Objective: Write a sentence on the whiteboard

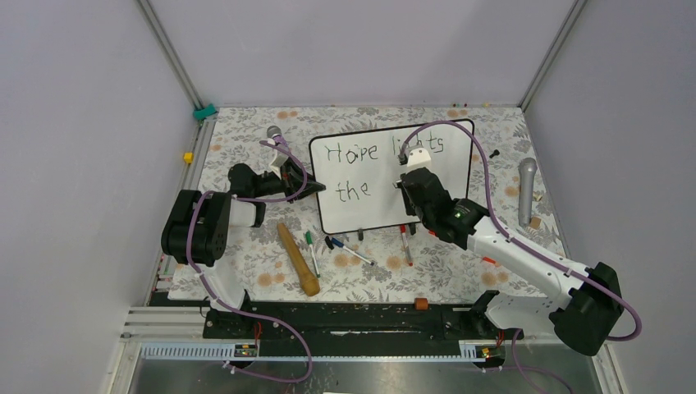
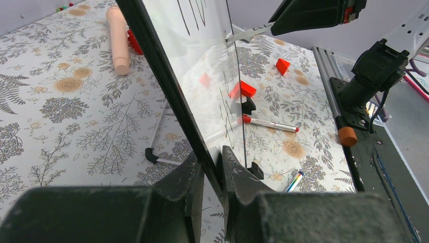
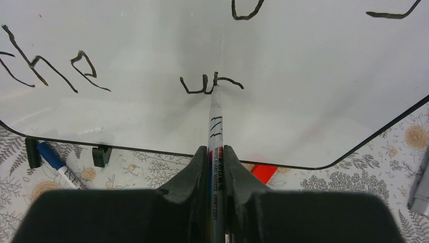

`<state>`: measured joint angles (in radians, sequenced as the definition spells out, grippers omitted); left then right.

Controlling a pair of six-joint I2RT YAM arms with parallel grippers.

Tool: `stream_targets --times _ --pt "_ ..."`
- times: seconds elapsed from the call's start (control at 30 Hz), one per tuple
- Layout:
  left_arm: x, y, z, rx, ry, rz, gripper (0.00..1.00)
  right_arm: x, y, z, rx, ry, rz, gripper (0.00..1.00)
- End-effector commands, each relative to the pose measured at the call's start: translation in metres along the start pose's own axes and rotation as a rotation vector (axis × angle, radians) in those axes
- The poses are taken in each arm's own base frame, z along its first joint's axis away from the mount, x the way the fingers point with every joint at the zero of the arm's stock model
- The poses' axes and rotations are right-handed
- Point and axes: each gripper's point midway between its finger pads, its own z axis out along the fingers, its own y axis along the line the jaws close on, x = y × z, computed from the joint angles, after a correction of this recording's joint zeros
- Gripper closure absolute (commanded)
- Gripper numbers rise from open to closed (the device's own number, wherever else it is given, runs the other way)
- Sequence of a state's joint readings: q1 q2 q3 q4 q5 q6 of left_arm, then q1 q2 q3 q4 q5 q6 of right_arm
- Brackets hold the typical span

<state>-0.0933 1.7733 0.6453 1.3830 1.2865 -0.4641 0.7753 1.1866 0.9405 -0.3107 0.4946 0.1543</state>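
While the floral worktop [image 1: 460, 271] carries it, the whiteboard [image 1: 373, 212] stands propped on black feet near the middle | left hand [image 2: 212, 163] clamped on the board's left frame edge | right hand [image 3: 216, 157] gripping a marker [image 3: 215, 121], tip touching the board's lower right | sentence [image 1: 351, 152] reads "Hope lights" above "the", with unfinished strokes at the tip
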Motion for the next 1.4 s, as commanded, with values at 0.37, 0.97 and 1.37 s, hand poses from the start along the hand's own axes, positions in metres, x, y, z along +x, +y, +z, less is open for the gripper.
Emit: stream_targets --times 0.37,0.97,1.37 --pt "-0.011 0.000 0.000 0.024 -0.018 0.231 1.00 -0.009 -0.021 -0.002 0.097 -0.014 0.019 1.00" --pt "-0.011 0.000 0.000 0.023 -0.018 0.231 1.00 -0.025 -0.018 -0.002 0.067 -0.040 0.049 1.00" --pt "-0.011 0.000 0.000 0.024 -0.018 0.230 1.00 0.008 -0.022 0.002 0.090 0.023 0.045 1.00"
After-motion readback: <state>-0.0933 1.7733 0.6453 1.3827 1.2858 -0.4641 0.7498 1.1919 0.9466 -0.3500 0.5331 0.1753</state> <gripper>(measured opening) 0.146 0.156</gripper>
